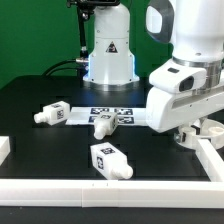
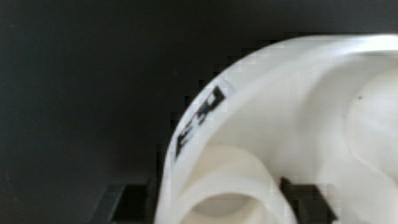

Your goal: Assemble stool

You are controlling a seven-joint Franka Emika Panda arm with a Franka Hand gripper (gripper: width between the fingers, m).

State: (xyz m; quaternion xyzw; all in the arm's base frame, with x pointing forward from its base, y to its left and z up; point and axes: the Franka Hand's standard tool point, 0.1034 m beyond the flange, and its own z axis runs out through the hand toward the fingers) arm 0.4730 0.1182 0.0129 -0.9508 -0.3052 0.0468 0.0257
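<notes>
Gripper: the gripper [image 2: 214, 202] is pressed together on the rim of the seat [image 2: 302, 90]; in the wrist view one dark finger [image 2: 128, 200] shows on each side of the rim.
Seat place: at the exterior view's right, under the hand, partly hidden by it there.
Seat axis: it is round, so it has no long axis; the curved rim runs away from the fingers.
Legs from hand: all three lie to the exterior view's left of the gripper, loose on the black table [image 1: 40, 150].
Nearest leg: the middle leg [image 1: 104, 123], touching the edge of the marker board [image 1: 112, 108], its peg end pointing toward the camera and left.
Far leg: the left leg [image 1: 50, 115], lying almost across the view.
Front leg: the front leg [image 1: 110, 160], lying slanted, near the white rail [image 1: 100, 190].
Judgement: the next move probably depends on bringing the seat toward these legs.
Writing: only square black-and-white tags on the seat, the legs and the board; a triangle sign [image 1: 110, 47] on the robot base; no words can be read.
</notes>
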